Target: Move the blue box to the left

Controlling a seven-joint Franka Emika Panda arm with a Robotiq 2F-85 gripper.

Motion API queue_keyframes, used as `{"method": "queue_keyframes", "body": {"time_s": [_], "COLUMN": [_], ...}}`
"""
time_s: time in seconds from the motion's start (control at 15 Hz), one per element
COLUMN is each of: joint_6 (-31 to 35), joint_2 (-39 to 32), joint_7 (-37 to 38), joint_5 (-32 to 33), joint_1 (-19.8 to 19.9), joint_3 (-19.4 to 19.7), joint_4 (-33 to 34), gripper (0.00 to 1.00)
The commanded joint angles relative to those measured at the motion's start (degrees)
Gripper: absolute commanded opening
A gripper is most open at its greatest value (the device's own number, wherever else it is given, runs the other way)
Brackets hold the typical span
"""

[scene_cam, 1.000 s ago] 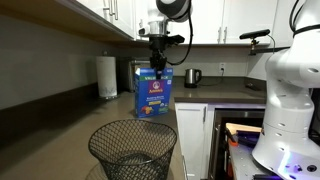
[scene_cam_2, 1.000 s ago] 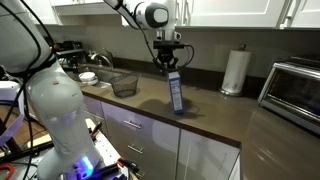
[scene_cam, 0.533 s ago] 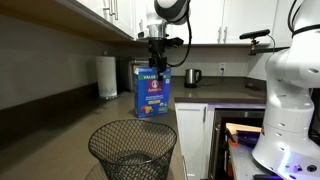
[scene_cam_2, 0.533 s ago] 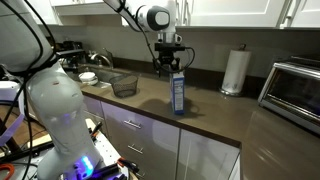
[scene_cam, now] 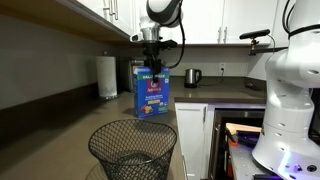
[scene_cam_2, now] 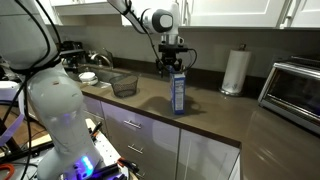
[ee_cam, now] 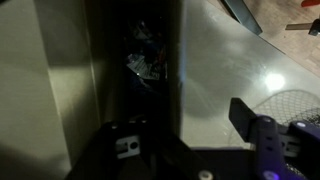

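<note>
The blue box [scene_cam: 153, 95] stands upright on the dark countertop [scene_cam: 165, 122], its yellow-orange picture facing the camera; its narrow blue side [scene_cam_2: 178, 92] shows in an exterior view. My gripper [scene_cam: 152, 67] hangs straight over its top edge, jaws open and apart from the cardboard, and in an exterior view the gripper [scene_cam_2: 172, 68] sits just above the box. In the dim wrist view the box [ee_cam: 150, 70] is a dark strip below the gripper [ee_cam: 185, 128], with one finger [ee_cam: 245, 118] standing clear of it over the counter.
A wire mesh basket [scene_cam: 132, 150] [scene_cam_2: 124, 84] stands on the counter near the box. A paper towel roll [scene_cam_2: 235, 70], a silver toaster oven [scene_cam_2: 295, 90], a kettle [scene_cam: 193, 76] and a sink [scene_cam_2: 95, 65] line the counter. Cabinets hang overhead.
The jaws have opened and let go of the box's top, and the gripper has moved down slightly. The box was tilted and now stands upright.
</note>
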State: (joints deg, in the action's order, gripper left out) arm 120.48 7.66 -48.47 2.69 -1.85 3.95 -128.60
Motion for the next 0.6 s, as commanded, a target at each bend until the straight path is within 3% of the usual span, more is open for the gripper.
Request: {"method": "queue_keyframes", "body": {"time_s": [0.0,0.4,0.53], "joint_6": [-1.28,-2.29,-2.43], "joint_2": [-2.11,-2.88,-2.92], "joint_7": [-1.92,-3.75,-4.21], "joint_5": [0.15,-0.20,-0.21], "joint_1": [0.22,0.63,0.74], "joint_3": [-0.69,-0.60,-0.53], "joint_4": [2.69,4.22,4.32], "gripper": [0.45,0.07,0.03]}}
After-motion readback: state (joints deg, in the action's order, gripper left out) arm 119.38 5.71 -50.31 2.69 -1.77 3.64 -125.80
